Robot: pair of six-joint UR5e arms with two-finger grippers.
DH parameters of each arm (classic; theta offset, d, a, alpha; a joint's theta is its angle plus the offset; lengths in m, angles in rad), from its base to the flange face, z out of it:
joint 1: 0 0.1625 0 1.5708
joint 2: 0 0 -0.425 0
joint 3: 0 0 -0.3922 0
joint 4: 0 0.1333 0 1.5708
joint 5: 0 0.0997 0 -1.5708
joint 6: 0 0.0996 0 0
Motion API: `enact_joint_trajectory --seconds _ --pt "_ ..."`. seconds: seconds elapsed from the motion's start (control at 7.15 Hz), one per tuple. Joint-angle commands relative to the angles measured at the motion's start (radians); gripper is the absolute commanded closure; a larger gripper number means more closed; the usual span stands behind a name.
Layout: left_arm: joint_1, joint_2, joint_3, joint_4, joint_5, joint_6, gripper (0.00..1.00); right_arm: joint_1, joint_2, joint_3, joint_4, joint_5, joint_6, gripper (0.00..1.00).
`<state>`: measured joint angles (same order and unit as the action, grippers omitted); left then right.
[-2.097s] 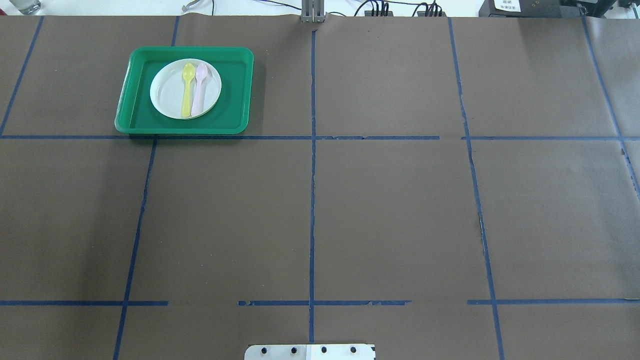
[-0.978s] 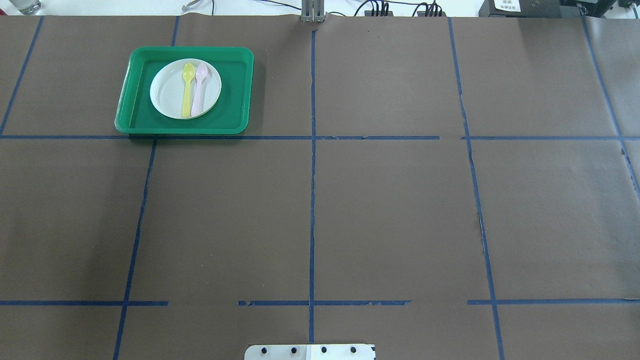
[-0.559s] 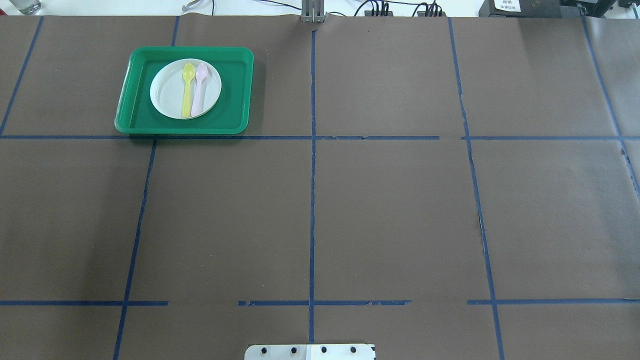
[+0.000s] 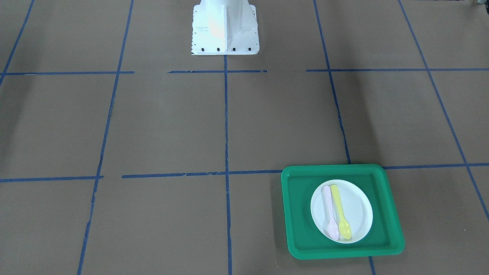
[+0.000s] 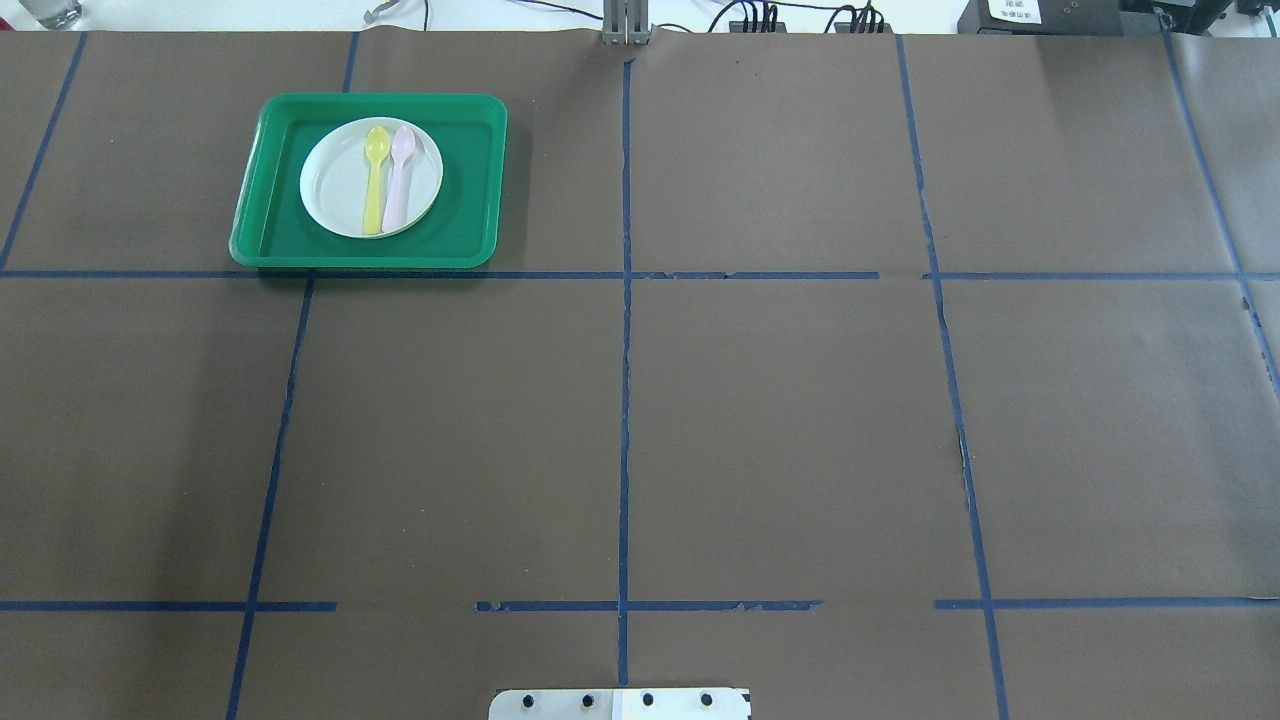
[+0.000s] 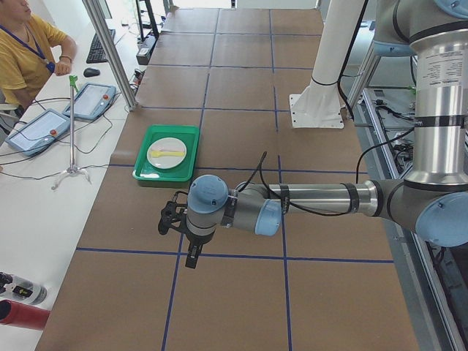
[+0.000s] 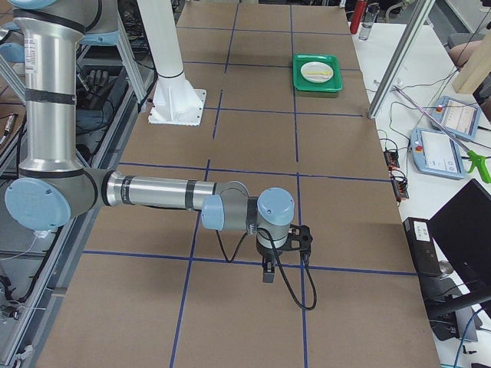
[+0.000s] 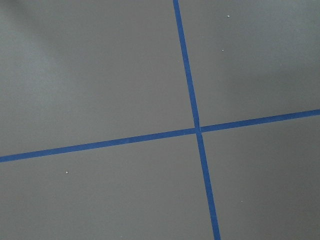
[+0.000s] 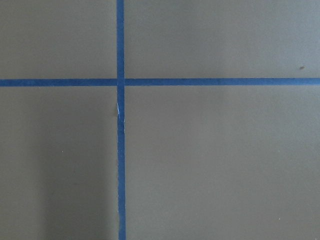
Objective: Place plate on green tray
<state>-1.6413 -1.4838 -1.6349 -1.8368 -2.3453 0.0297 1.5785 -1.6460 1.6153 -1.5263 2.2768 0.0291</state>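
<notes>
The green tray point(image 5: 468, 205) sits at the far left of the table. The white plate point(image 5: 335, 185) lies inside it, with a yellow spoon point(image 5: 374, 185) and a pink spoon point(image 5: 398, 178) on it. Tray point(image 4: 301, 214) and plate point(image 4: 357, 210) also show in the front view. My left gripper point(image 6: 191, 256) hangs over bare table, well short of the tray point(image 6: 145, 175). My right gripper point(image 7: 266, 273) hangs over the table's other end, far from the tray point(image 7: 318, 86). I cannot tell whether either is open. Both wrist views show only brown paper and blue tape.
A white post's foot stands at the table's near middle edge. A metal post point(image 6: 110, 51) and an operator point(image 6: 25, 44) are by the tray's side. Tablets point(image 7: 441, 149) lie beside the table's far edge.
</notes>
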Motion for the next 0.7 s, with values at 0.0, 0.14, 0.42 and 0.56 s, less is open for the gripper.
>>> enact_joint_trajectory --seconds 0.0,0.14,0.42,0.56 --pt "0.0 0.005 -0.005 0.034 -0.021 0.006 0.0 0.0 0.0 0.0 0.0 0.0 0.0 0.0" --pt "0.001 0.005 -0.002 0.077 -0.072 0.006 0.0 0.0 0.0 0.0 0.0 0.001 0.0 0.0" --pt "0.003 0.031 -0.005 0.079 -0.077 0.007 0.0 0.0 0.0 0.0 0.0 0.001 0.0 0.0" --pt "0.001 0.031 -0.008 0.079 -0.077 0.007 0.0 0.0 0.0 0.0 0.0 0.001 0.0 0.0"
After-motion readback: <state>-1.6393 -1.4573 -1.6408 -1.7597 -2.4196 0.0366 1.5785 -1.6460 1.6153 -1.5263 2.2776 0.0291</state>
